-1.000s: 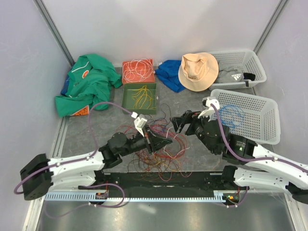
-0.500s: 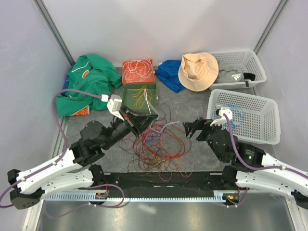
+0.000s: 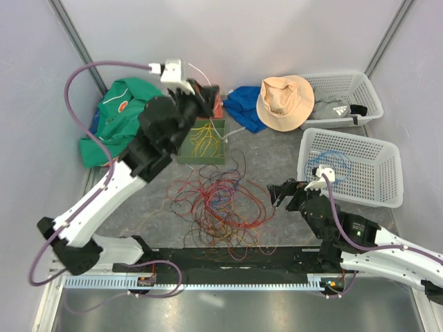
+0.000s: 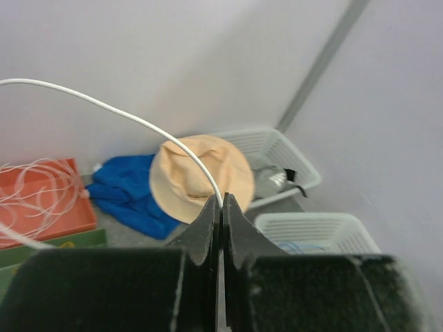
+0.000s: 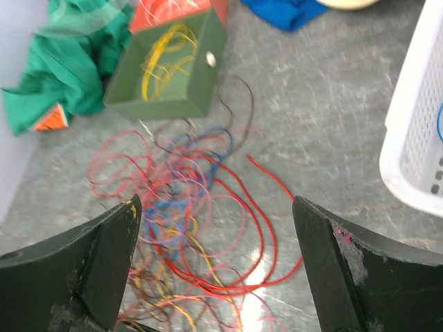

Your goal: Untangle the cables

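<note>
The cables lie as a loose tangle of red, pink, blue, yellow and brown strands on the grey table, and they show again as the cables in the right wrist view. My left gripper is raised high at the back, over the boxes. In its wrist view the left gripper is shut on a white cable that arcs up and away to the left. My right gripper is just right of the tangle. The right gripper stands wide open above the strands, holding nothing.
A green box holds yellow strands and an orange box holds white ones. A green cloth lies at the back left, a blue cloth and a tan hat at the back. Two white baskets stand on the right.
My left arm has risen from the tangle and swung back over the boxes, drawing the white cable with it. My right gripper has opened wider and drawn back toward the near right.
</note>
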